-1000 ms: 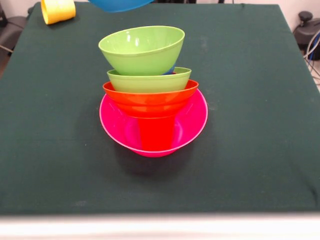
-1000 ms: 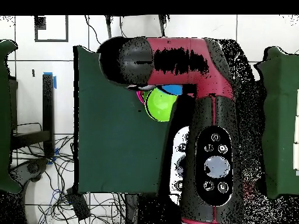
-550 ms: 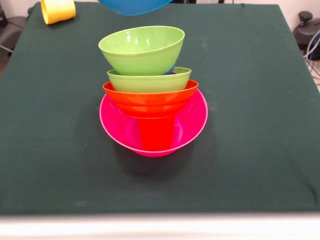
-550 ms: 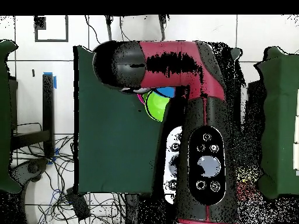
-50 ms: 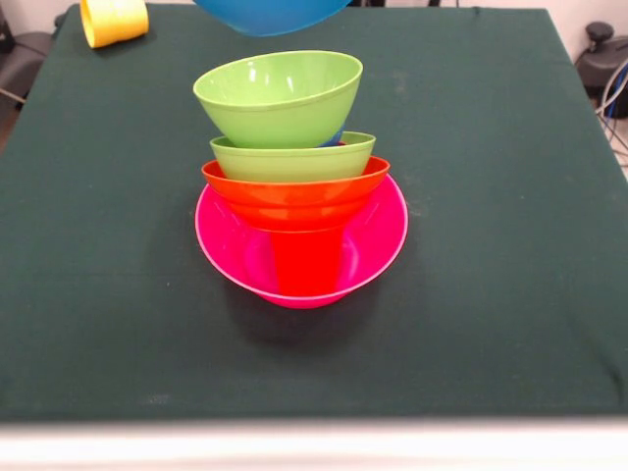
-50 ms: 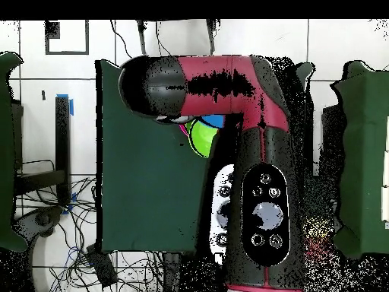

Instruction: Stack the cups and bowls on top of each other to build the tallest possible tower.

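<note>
the light blue bowl [image 5: 273,16] hangs at top centre above the tower [image 5: 294,186] mid-frame, awaiting lowering onto the tilted top lime green bowl [image 5: 280,98]; the gripper's hold can't be told.

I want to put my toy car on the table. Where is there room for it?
There is lots of bare green cloth to the left and right of the tower, and in front of it by the near edge. The middle is crowded with the stacked bowls. The far left corner holds a yellow cup, and a blue bowl hangs above the tower.
</note>
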`<action>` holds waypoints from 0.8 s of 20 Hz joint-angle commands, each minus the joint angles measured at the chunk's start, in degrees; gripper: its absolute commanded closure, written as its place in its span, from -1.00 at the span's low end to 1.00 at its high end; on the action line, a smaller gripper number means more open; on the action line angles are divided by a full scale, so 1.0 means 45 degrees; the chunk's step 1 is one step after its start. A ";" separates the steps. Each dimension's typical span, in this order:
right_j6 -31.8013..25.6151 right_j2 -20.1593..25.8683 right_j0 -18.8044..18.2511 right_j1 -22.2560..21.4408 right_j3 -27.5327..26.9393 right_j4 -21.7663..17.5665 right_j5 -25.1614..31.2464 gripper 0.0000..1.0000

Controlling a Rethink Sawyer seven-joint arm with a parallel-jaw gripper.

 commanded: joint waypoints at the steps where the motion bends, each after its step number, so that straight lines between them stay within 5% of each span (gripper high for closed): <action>1: -0.0969 0.0669 0.0179 0.0983 0.1126 -0.0961 -0.0773 1.00; 16: -0.0608 0.0492 0.0377 0.1484 0.1061 -0.1240 -0.1597 1.00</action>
